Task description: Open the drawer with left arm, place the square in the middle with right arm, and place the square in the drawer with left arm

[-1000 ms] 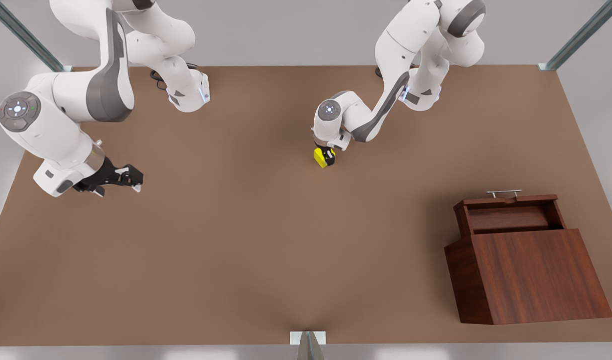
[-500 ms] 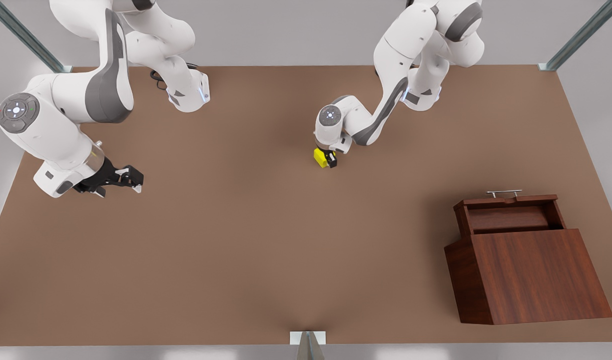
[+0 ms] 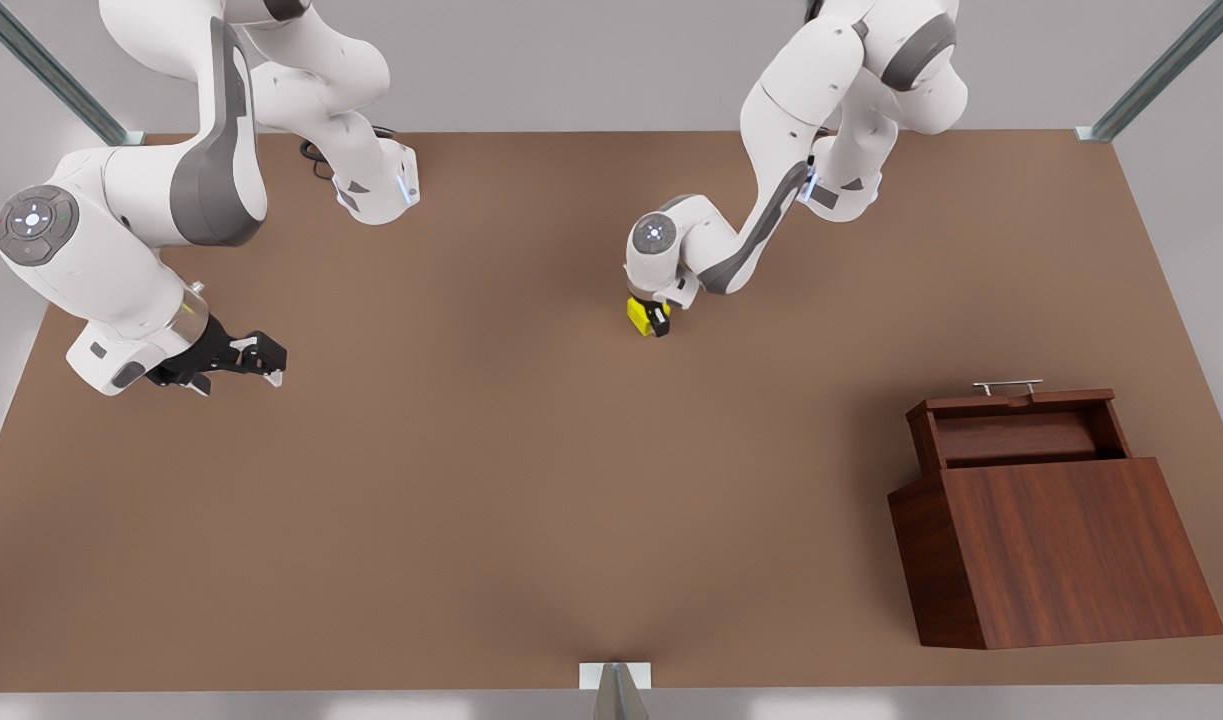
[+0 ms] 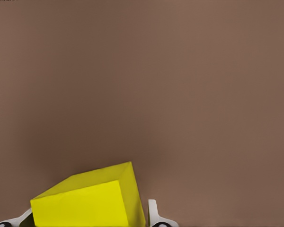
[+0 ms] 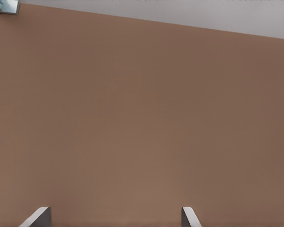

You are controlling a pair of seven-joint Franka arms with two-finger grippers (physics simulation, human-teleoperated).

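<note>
Left wrist view first: my left gripper [image 4: 90, 222] has the square [image 4: 87, 201] between its open fingers [image 4: 152, 215], the yellow cube sitting low in the frame with bare brown table behind it. In the front view that same left gripper [image 3: 655, 318] is just above centre, hanging under the arm that reaches in from the upper right, and the square [image 3: 639, 312] looks to be on the tabletop [image 3: 491, 480]. Compared with a second ago, the wrist has crept slightly down and to the left in the frame and the cube is tucked further under it; the elbow has swung a bit too. So I read this as the gripper still settling around the cube, with no lift yet.

Over at the left edge of the front view, the right gripper [image 3: 261, 357] waits with its fingers spread; the right wrist view shows those fingers [image 5: 38, 217] wide apart over bare table.

Lower right, the drawer [image 3: 1016, 432] is already pulled out of the cabinet [image 3: 1061, 550], its handle [image 3: 1007, 385] at the far side. It's well apart from the cube, so once the cube is gripped my next job is a long carry down and right, then a drop into that open tray.
</note>
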